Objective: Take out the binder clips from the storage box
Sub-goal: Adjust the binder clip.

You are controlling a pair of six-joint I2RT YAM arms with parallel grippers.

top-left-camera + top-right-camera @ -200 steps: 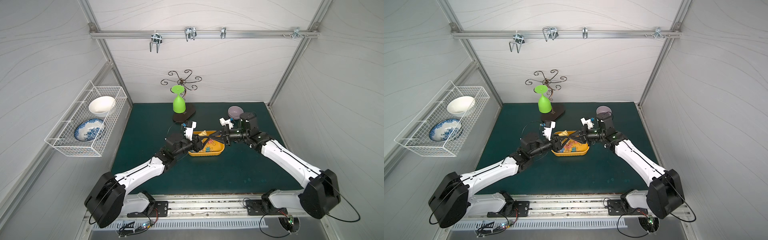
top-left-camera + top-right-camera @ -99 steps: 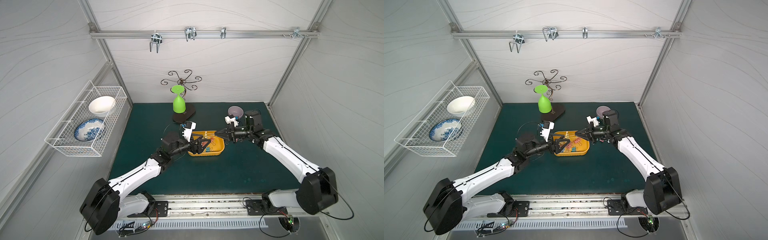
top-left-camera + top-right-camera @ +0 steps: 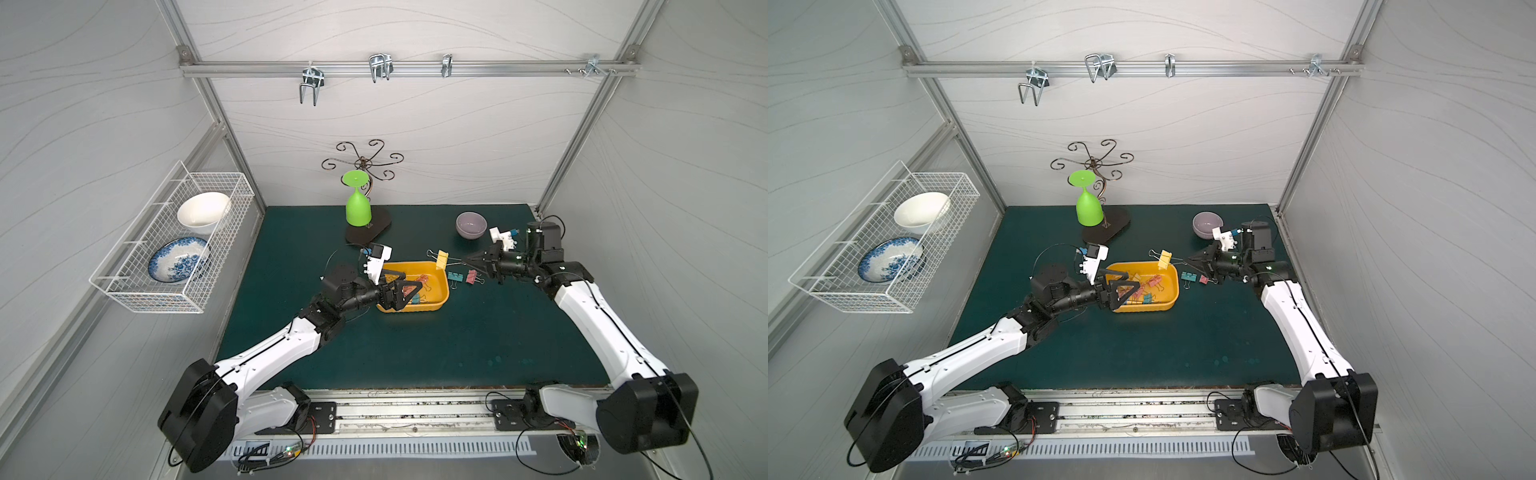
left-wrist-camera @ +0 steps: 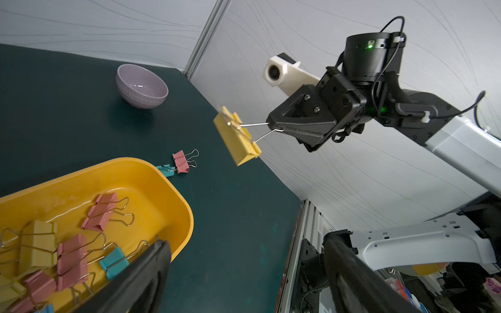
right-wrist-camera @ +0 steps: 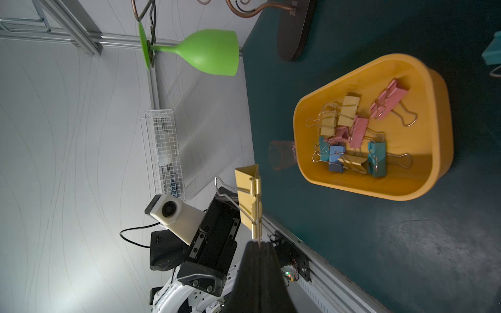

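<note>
The yellow-orange storage box [image 3: 444,286] [image 5: 439,130] sits mid-mat with several binder clips [image 5: 352,135] [image 4: 70,254] in pink, yellow, teal and blue inside. My left gripper [image 3: 409,284] [image 4: 248,244] hangs open over the box's left part, holding nothing. My right gripper [image 3: 467,260] [image 5: 257,242] is shut on the wire handle of a yellow binder clip [image 3: 442,258] [image 4: 237,138] [image 5: 248,195], which hangs in the air just past the box's far right corner. A teal clip [image 3: 456,276] and a pink clip [image 3: 471,276] lie on the mat right of the box.
A lilac bowl [image 3: 471,224] stands at the back right, close behind my right wrist. A green glass [image 3: 358,210] hangs upside down on a wire stand [image 3: 368,230] behind the box. A white wire basket [image 3: 174,237] with dishes is on the left wall.
The two grippers were together over the box's far edge. My left gripper has opened and drawn back over the box. My right gripper has pulled away to the right with the yellow clip.
</note>
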